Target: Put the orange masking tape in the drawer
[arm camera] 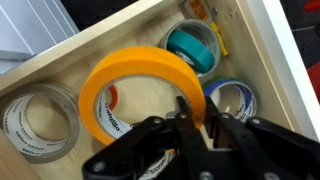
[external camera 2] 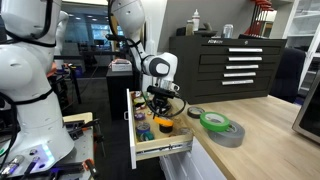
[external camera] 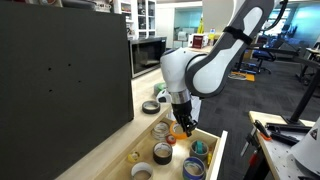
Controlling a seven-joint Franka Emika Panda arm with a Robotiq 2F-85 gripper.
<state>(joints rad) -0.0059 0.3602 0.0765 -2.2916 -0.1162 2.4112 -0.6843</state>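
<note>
My gripper (arm camera: 198, 115) is nearly closed, and I've got the wall of the orange masking tape (arm camera: 130, 65) nipped between the two pads: one of my fingers (arm camera: 183, 108) sits inside the hole, the other outside the rim. So I hold the ring by its right edge, and all the rest of it spreads left and away from me in the wrist view. It hangs about flat, hole facing up at the camera.

Below it is the drawer (arm camera: 255, 70), and I'm over its opening in an exterior view too (external camera: 215, 150). Bare wood floor shows through the ring. A clear roll (arm camera: 38, 120) lies to the left, a teal roll (arm camera: 195, 45) at the far right corner and a blue one (arm camera: 235, 98) right beside my fingers.

My read: the ring will land left of where my fingers point, so that gap by the clear roll is what matters when I lower and let go.
</note>
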